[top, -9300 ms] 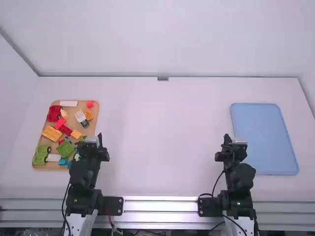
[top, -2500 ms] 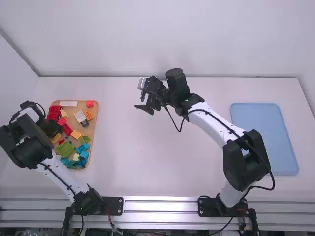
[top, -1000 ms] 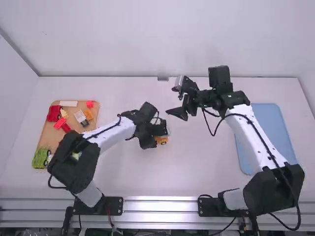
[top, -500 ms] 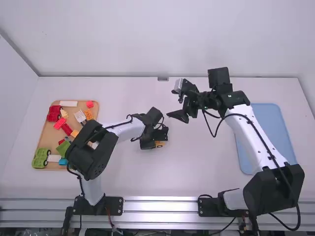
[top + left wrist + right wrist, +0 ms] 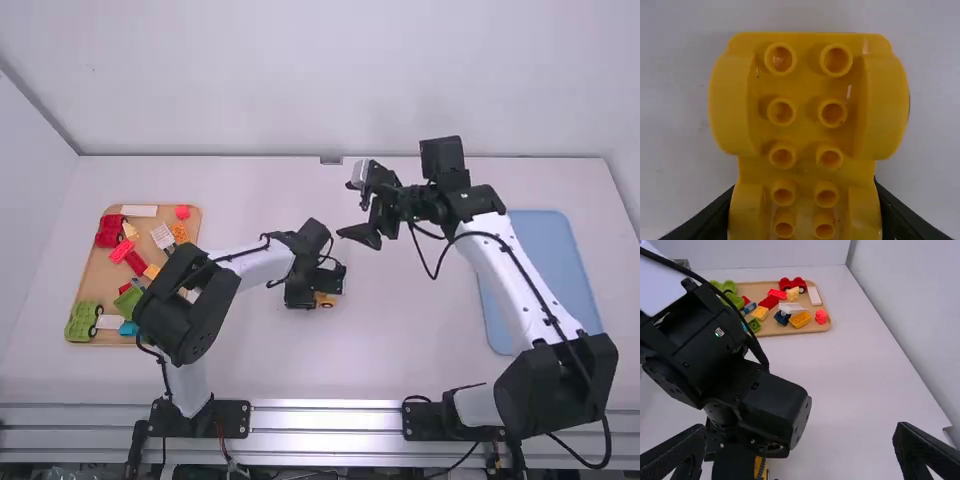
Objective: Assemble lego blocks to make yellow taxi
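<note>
The left gripper (image 5: 805, 187) has brought the yellow plastic wheeled base (image 5: 805, 125), now being let go, to the middle of the counter (image 5: 400, 340), likely to start building; the right gripper (image 5: 801, 432) is spread wide.

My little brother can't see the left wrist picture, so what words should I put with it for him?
A big yellow car block, with rounded sides and pairs of hollow round bumps, sits between the dark fingers of the left pincer. Behind it is a plain white table.
</note>
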You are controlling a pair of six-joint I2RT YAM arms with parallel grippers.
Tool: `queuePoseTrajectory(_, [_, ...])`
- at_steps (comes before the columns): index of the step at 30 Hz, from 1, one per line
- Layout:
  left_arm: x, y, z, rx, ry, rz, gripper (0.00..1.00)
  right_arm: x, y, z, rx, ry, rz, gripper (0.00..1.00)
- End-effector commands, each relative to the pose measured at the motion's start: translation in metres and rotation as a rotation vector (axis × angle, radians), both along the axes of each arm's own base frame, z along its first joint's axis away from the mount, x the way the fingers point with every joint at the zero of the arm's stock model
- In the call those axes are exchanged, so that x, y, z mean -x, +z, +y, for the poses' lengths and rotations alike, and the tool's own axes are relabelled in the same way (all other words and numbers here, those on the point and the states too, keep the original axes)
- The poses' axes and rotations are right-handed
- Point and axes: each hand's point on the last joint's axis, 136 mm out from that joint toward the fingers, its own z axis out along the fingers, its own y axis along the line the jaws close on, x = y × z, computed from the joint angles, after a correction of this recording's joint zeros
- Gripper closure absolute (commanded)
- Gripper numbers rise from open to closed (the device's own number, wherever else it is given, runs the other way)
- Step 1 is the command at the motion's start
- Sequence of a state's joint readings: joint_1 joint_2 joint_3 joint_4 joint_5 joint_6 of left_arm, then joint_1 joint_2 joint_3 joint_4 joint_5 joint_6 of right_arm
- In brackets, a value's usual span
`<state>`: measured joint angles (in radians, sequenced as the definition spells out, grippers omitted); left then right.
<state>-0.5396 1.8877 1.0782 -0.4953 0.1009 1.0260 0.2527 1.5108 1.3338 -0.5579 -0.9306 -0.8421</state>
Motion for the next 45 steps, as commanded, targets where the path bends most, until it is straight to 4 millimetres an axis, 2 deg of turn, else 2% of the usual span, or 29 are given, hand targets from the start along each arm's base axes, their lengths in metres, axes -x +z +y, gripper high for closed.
queuePoseTrajectory(1, [-0.002,0.003,-0.002,0.012,-0.007,0.014,0.01,0.002,0.001,0.001,-0.005,0.005,-0.003,0.01])
queuePoseTrajectory(5, [0.000,0.015,0.001,-0.006,0.032,0.046,0.01,-0.004,0.003,0.001,-0.001,-0.014,-0.023,0.01])
queuePoseTrajectory(6, [-0.006,0.028,0.003,0.004,0.090,0.044,0.01,-0.007,0.005,0.001,-0.008,-0.026,-0.020,0.01])
queuePoseTrajectory(8, [-0.013,0.038,0.005,0.019,0.133,0.028,0.01,-0.008,0.006,0.001,-0.015,-0.033,-0.019,0.01])
queuePoseTrajectory(13, [-0.038,0.088,0.026,0.172,0.296,-0.034,0.01,-0.011,0.011,0.005,-0.026,-0.023,-0.059,0.01])
queuePoseTrajectory(14, [-0.041,0.104,0.034,0.231,0.325,-0.044,0.01,-0.012,0.011,0.009,-0.032,-0.016,-0.064,0.01])
queuePoseTrajectory(15, [-0.042,0.108,0.037,0.243,0.333,-0.047,0.01,-0.012,0.012,0.010,-0.035,-0.015,-0.065,0.01])
queuePoseTrajectory(17, [-0.042,0.133,0.057,0.322,0.410,-0.057,0.01,-0.017,0.011,0.020,-0.055,-0.009,-0.061,0.02])
queuePoseTrajectory(21, [-0.047,0.167,0.101,0.403,0.649,-0.123,0.01,-0.031,0.002,0.044,-0.102,-0.018,-0.002,0.01])
queuePoseTrajectory(23, [-0.051,0.186,0.134,0.442,0.832,-0.206,0.01,-0.038,-0.004,0.062,-0.139,-0.018,0.040,0.01])
queuePoseTrajectory(24, [-0.052,0.189,0.139,0.452,0.863,-0.218,0.01,-0.039,-0.005,0.065,-0.144,-0.017,0.044,0.01])
queuePoseTrajectory(26, [-0.054,0.208,0.176,0.498,1.092,-0.330,0.01,-0.043,-0.008,0.078,-0.169,-0.009,0.052,0.01])
queuePoseTrajectory(27, [-0.053,0.212,0.185,0.507,1.146,-0.357,0.01,-0.043,-0.008,0.080,-0.170,-0.005,0.047,0.01])
queuePoseTrajectory(29, [-0.044,0.225,0.221,0.537,1.371,-0.462,0.01,-0.040,-0.004,0.085,-0.176,0.015,0.018,0.01])
queuePoseTrajectory(31, [-0.038,0.229,0.234,0.544,1.440,-0.503,0.01,-0.039,-0.002,0.087,-0.176,0.017,0.000,0.01])
queuePoseTrajectory(33, [-0.024,0.236,0.260,0.561,1.600,-0.598,0.01,-0.042,0.000,0.087,-0.168,0.003,-0.026,0.02])
queuePoseTrajectory(34, [-0.010,0.240,0.287,0.586,1.813,-0.682,0.01,-0.045,0.000,0.086,-0.164,-0.015,-0.032,0.01])
queuePoseTrajectory(36, [0.010,0.243,0.315,0.604,2.048,-0.786,0.01,-0.045,0.000,0.086,-0.166,-0.012,-0.034,0.02])
queuePoseTrajectory(37, [0.030,0.244,0.335,0.590,2.213,-0.875,0.01,-0.041,0.001,0.088,-0.176,0.011,-0.026,0.01])
queuePoseTrajectory(40, [0.053,0.245,0.354,0.567,2.355,-0.971,0.01,-0.031,0.002,0.095,-0.184,0.049,-0.012,0.02])
queuePoseTrajectory(45, [0.050,0.240,0.365,0.559,2.357,-0.945,0.01,-0.027,-0.003,0.105,-0.155,0.038,-0.021,0.02])
